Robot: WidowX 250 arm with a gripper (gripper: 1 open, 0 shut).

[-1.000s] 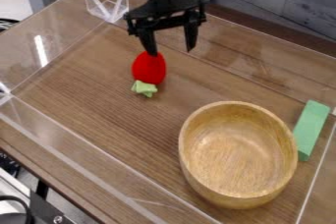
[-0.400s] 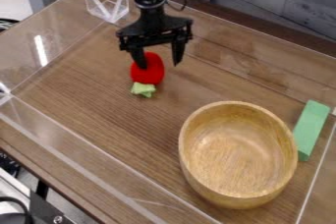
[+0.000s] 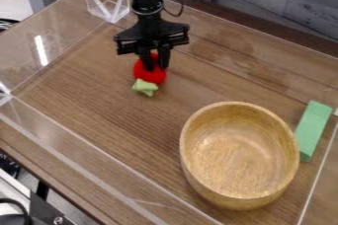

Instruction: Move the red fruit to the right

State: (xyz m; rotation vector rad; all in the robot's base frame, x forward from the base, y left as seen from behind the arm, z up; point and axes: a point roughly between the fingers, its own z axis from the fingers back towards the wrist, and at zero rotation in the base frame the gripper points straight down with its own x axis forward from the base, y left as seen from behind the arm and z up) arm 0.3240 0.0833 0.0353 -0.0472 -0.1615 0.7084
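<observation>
Gripper [image 3: 150, 60] under my control points straight down, its black fingers [image 3: 164, 57] drawn in against the sides of the red fruit [image 3: 149, 74] on the wooden table [image 3: 93, 111]. Its green cap faces the camera, well left of the wooden bowl [image 3: 240, 154] and the green block [image 3: 313, 128].

Gripper [image 3: 153, 59] fingers cover upper part of red fruit [image 3: 150, 72]; contact unclear. Arm cut off at 12 o'clock edge. Green block [image 3: 313, 129] near 3 o'clock edge.
</observation>
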